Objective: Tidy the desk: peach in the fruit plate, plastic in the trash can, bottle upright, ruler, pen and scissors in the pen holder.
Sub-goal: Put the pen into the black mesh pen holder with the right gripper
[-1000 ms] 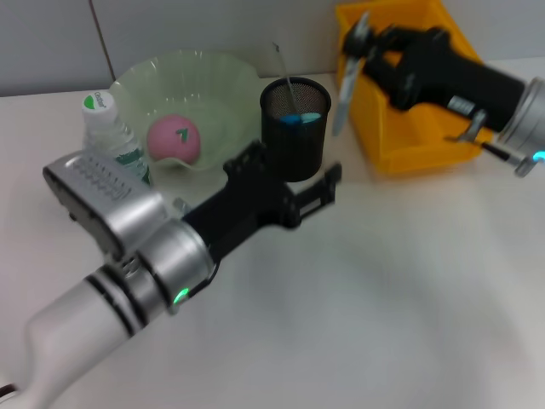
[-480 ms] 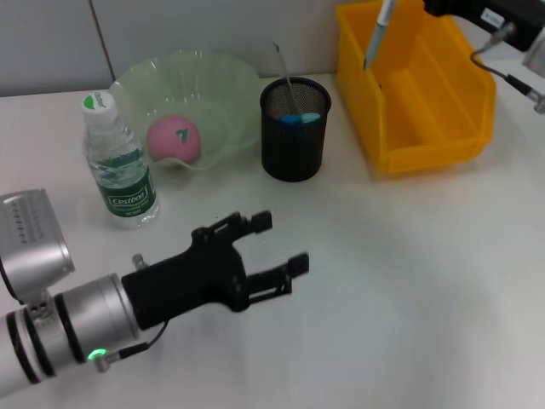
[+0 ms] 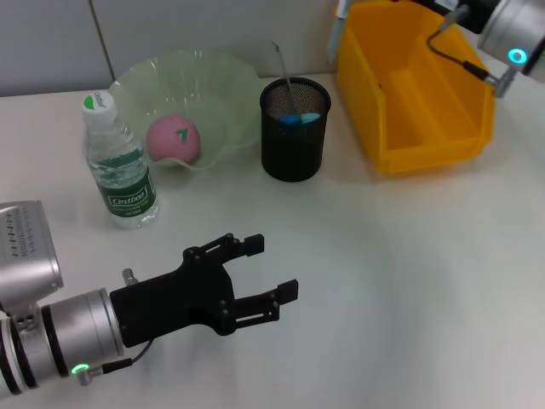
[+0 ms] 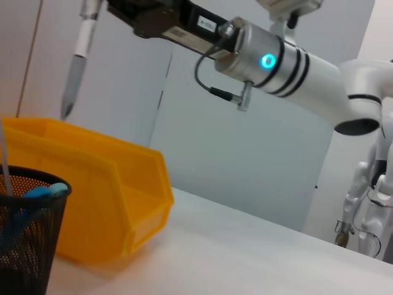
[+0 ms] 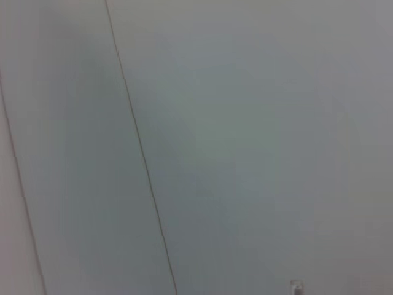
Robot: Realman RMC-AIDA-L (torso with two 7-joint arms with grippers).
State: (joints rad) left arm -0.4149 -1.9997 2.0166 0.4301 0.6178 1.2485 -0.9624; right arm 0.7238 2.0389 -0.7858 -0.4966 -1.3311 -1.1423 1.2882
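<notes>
We see a plain white surface (image 3: 409,281) under soft, even light. Behind it stands a pale grey wall (image 5: 245,123) made of flat panels, with thin dark lines running down between them

Even bright light, soft shadows, right wrist view featureless

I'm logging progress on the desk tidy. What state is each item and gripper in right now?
Bottle: upright, capped, beside the fruit plate.
Peach: in the fruit plate.
Pen holder: upright, holding a blue item and a thin stick.
Yellow bin: upright, visible part of its inside bare.
Pen: held tip down above the bin's far corner.
Left gripper: open, empty, low over the table.
Right gripper: raised, shut on the pen.
</notes>
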